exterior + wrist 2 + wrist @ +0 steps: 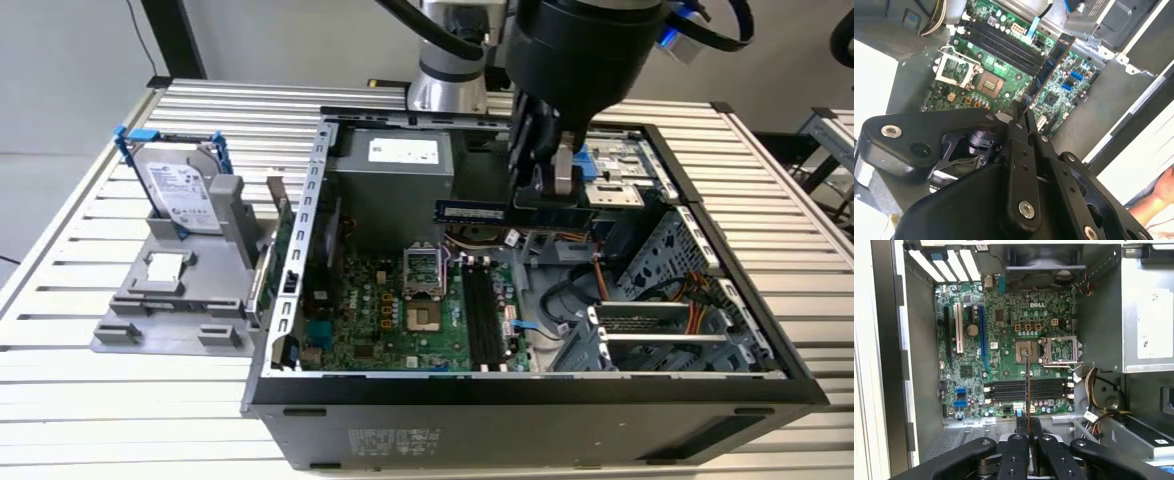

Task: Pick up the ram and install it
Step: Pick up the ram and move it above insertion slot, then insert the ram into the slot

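My gripper (537, 203) is shut on the ram (470, 211), a thin bluish stick held level above the open computer case (314, 200). It hangs over the motherboard (387, 310), well above the black slots (483, 318). In the second wrist view the ram (1050, 65) sticks out from between the fingers (1019, 131) toward the board, beside the black slots (1004, 47). In the first wrist view I see the ram (1027, 385) edge-on, crossing over the slots (1049, 388), with my gripper (1028, 429) clamped on its near end.
A silver hard drive in a blue bracket (180, 190) stands on a grey holder (160, 310) at the exterior view's left, with a small square chip (166, 268) in front. Inside the case are the power supply (394, 175), the CPU socket (424, 290) and cables (587, 300). A hand (1154, 200) rests outside the case.
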